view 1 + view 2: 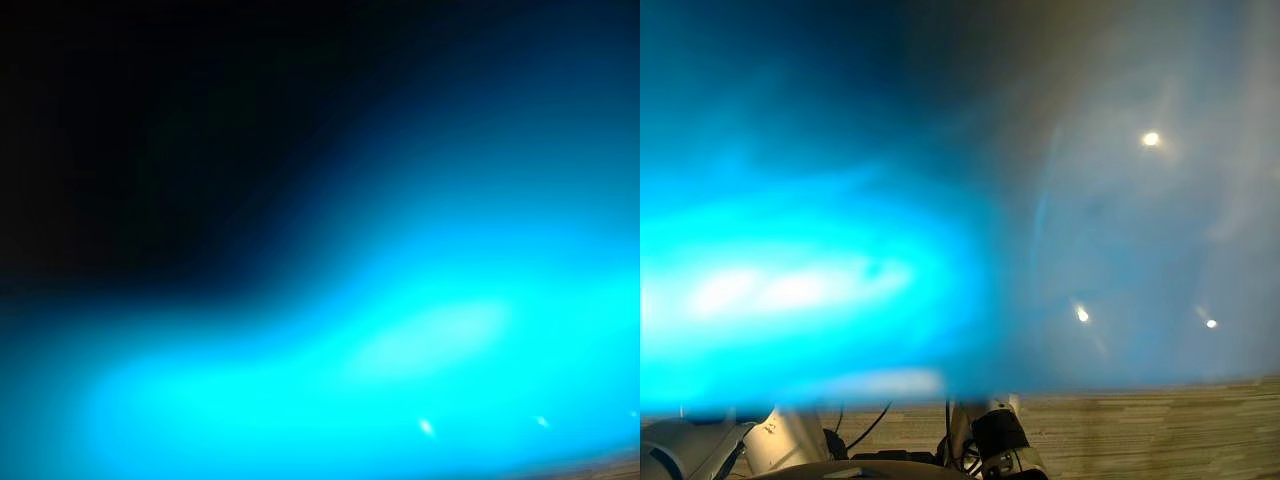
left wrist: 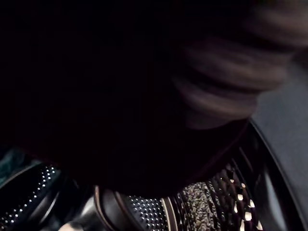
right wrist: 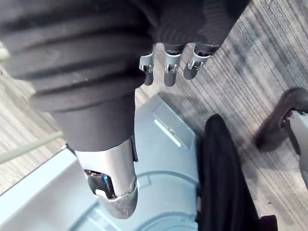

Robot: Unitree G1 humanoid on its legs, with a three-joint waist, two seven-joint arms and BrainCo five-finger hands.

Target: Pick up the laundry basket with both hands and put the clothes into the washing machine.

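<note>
What is probably the washing machine's casing is seen as a close cyan blur in both eye views; in the left wrist view, the washing machine drum (image 2: pixel 144 211) at 6 o'clock, grip of the left hand (image 2: pixel 226 82) untellable; in the right wrist view, the right hand (image 3: pixel 166 65) slack and empty, the machine's open black door (image 3: pixel 221 183) at 5 o'clock.

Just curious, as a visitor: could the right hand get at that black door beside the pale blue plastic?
Probably yes. The right hand is open and empty, and the black door stands open beside the pale blue plastic, with nothing between hand and door.
</note>
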